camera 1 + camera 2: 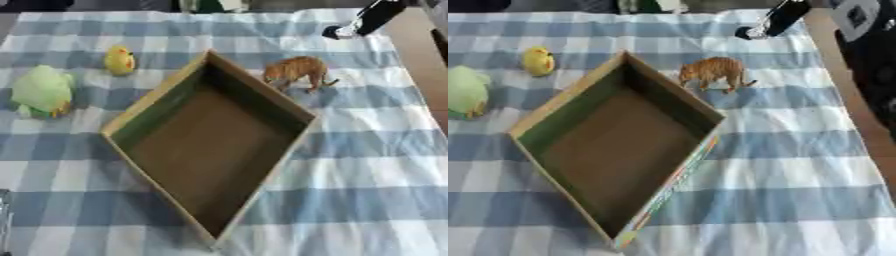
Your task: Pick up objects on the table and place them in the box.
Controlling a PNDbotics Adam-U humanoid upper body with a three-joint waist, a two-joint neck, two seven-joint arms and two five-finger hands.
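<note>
Right robot hand point(337, 32) beyond tiger point(296, 70), near edge.

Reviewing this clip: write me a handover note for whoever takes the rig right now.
Right hand: up at the far right of the table, above the cloth and holding nothing that shows; fingers too unclear to judge. Left hand: not in view.
Box: open and empty, mid-table.
Tiger: standing just right of the box's far corner.
Yellow toy and green toy: on the cloth left of the box.
Done: nothing boxed. Left: all three toys; the tiger is nearest the right hand.
</note>
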